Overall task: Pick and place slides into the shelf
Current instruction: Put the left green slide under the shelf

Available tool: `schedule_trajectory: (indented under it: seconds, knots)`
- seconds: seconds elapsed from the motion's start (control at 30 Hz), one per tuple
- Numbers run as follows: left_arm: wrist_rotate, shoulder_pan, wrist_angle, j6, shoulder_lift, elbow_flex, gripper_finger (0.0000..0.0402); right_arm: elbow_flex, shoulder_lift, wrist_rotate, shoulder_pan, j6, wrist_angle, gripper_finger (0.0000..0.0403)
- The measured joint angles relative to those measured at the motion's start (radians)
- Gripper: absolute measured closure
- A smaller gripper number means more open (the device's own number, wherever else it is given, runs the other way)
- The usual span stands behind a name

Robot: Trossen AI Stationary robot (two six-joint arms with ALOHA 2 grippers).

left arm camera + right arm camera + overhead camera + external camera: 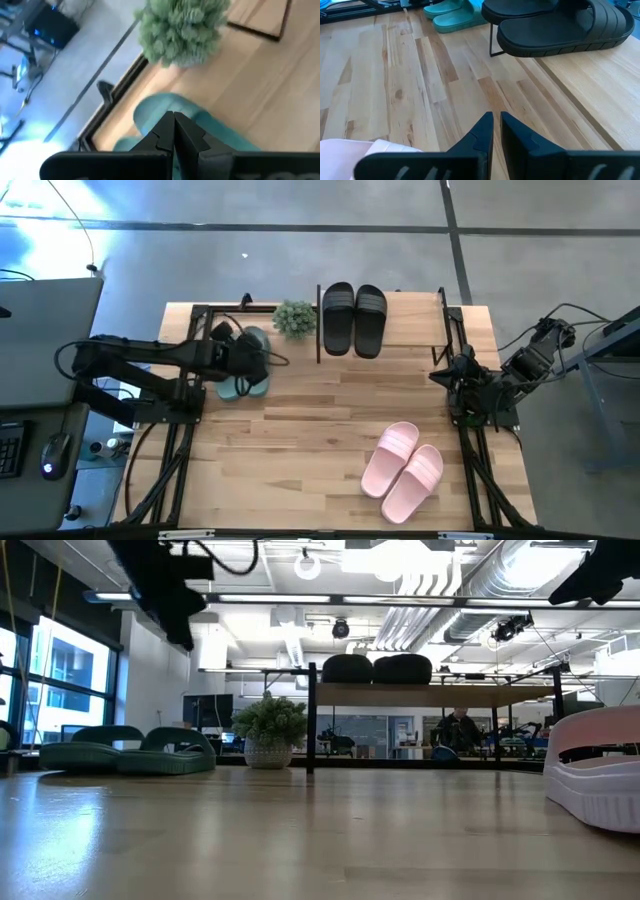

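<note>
One pair of slides [353, 319] sits on the shelf [415, 320] (plant [295, 319] beside it); two pairs lie on the table [300, 440].

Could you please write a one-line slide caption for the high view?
Black rubber slides on the wooden shelf; teal-green slides under the left end effector; pale pink slides await.

Black slides [353, 319], teal slides [247, 366], pale pink slides [403, 470], light wooden shelf [412, 320].

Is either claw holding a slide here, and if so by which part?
Nothing is held. The left claw is shut and empty above the teal slides; the right claw is empty too.
</note>
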Motion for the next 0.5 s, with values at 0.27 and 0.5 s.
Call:
schedule_trajectory:
  seconds: [0.27, 0.5]
  knots:
    - [0.107, -0.001, -0.301, -0.219, 0.165, -0.003, 0.0402, 0.000, 0.000, 0.002, 0.000, 0.000, 0.000, 0.0379]
    - [0.236, -0.001, -0.306, -0.229, 0.281, -0.003, 0.0401, 0.000, 0.000, 0.002, 0.000, 0.000, 0.000, 0.0379]
